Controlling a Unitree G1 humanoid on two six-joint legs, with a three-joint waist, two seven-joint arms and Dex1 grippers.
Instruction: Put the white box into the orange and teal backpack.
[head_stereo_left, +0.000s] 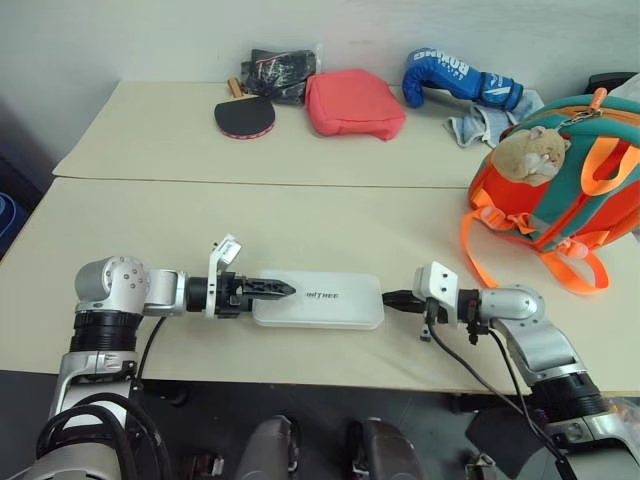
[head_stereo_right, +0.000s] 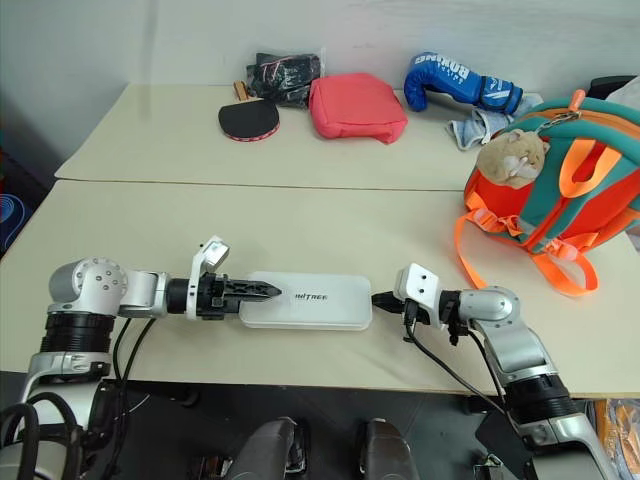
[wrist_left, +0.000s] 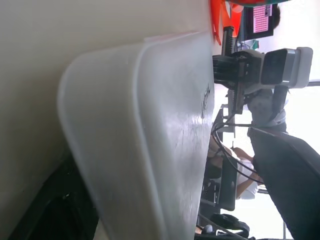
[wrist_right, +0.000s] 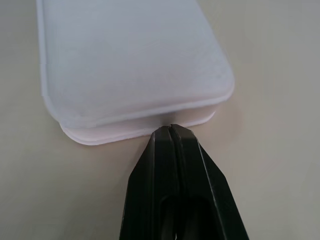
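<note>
The white box (head_stereo_left: 318, 299) lies flat near the front edge of the table (head_stereo_left: 300, 225), lengthwise between the two grippers. The left gripper (head_stereo_left: 272, 288) reaches over its left end with jaws apart, one finger above the lid. The right gripper (wrist_right: 170, 131), jaws pressed together, touches the box's right end. The orange and teal backpack (head_stereo_left: 560, 180) sits well apart at the table's right.

White box (head_stereo_left: 318, 299) flat, backpack (head_stereo_left: 570, 180) apart
</note>
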